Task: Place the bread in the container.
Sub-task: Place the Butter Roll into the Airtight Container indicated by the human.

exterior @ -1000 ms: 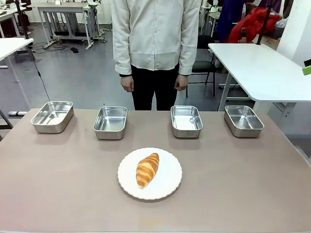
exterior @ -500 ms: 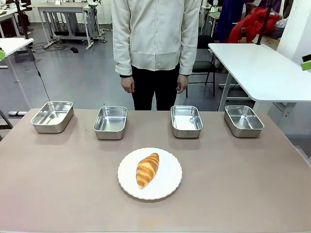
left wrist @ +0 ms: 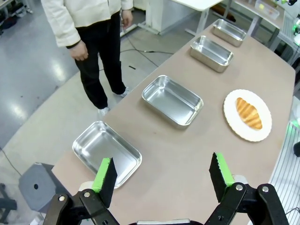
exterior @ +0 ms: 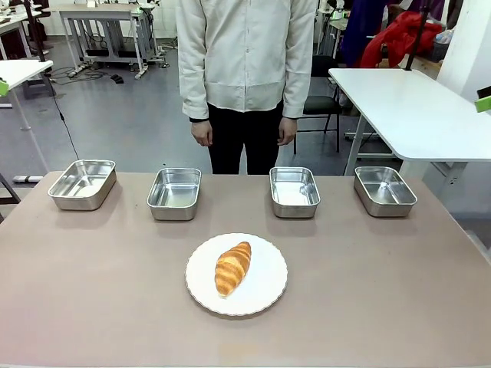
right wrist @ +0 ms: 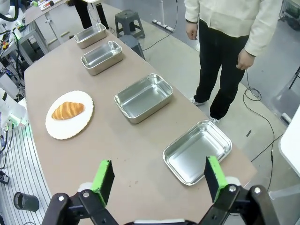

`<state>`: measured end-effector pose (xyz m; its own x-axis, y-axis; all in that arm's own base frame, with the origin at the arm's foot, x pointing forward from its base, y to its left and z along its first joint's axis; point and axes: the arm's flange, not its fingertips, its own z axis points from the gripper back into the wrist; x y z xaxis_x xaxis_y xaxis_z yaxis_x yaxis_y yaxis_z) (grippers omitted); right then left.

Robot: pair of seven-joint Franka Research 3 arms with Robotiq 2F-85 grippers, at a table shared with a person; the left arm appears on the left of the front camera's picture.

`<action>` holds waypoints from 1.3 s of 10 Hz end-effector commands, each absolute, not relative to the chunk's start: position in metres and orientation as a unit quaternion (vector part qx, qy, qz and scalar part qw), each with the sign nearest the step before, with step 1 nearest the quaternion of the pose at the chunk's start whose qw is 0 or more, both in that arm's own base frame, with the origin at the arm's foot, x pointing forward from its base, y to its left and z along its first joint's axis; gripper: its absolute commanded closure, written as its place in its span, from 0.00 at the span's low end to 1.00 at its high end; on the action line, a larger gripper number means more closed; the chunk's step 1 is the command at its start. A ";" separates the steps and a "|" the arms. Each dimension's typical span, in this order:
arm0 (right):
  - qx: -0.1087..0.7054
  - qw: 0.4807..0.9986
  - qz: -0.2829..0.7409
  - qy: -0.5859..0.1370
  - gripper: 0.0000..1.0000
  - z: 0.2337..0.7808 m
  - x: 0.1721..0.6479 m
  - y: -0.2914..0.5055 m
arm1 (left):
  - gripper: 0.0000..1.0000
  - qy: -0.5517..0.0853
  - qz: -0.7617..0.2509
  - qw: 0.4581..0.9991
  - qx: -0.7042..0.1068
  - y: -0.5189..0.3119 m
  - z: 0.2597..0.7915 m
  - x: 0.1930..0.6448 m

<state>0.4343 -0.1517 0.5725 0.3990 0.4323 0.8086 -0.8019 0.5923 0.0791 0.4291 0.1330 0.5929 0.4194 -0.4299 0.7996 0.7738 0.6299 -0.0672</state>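
The bread [exterior: 232, 267], a golden-brown croissant, lies on a round white plate [exterior: 265, 290] at the table's near middle. Four identical shallow steel pans stand in a row behind it: far left [exterior: 82, 184], left of middle [exterior: 174, 193], right of middle [exterior: 294, 192] and far right [exterior: 384, 190]. All four hold nothing. My left gripper [left wrist: 162, 171] hangs open high above the table's left end, over a pan [left wrist: 107, 152], with the croissant [left wrist: 248, 112] far off. My right gripper [right wrist: 158, 177] is open high above the right end, over a pan [right wrist: 197, 151], far from the croissant [right wrist: 68, 110].
A person [exterior: 245, 69] stands at the far side behind the middle pans, both hands hanging down. A white table [exterior: 414, 107] stands beyond the right end. A grey stool [left wrist: 37, 187] sits on the floor off the left end.
A green pad has come into view at the front view's left edge, and the one at the right edge has risen slightly. Croissant, plate and pans have not moved.
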 end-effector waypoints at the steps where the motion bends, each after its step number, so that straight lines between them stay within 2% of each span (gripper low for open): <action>1: 0.240 0.800 0.385 -0.393 0.00 0.573 0.434 -0.152 | 0.00 -0.396 -0.376 0.808 -0.220 0.133 0.593 0.428; 13: 0.240 0.800 0.385 -0.393 0.00 0.573 0.434 -0.152 | 0.00 -0.396 -0.376 0.808 -0.220 0.133 0.593 0.428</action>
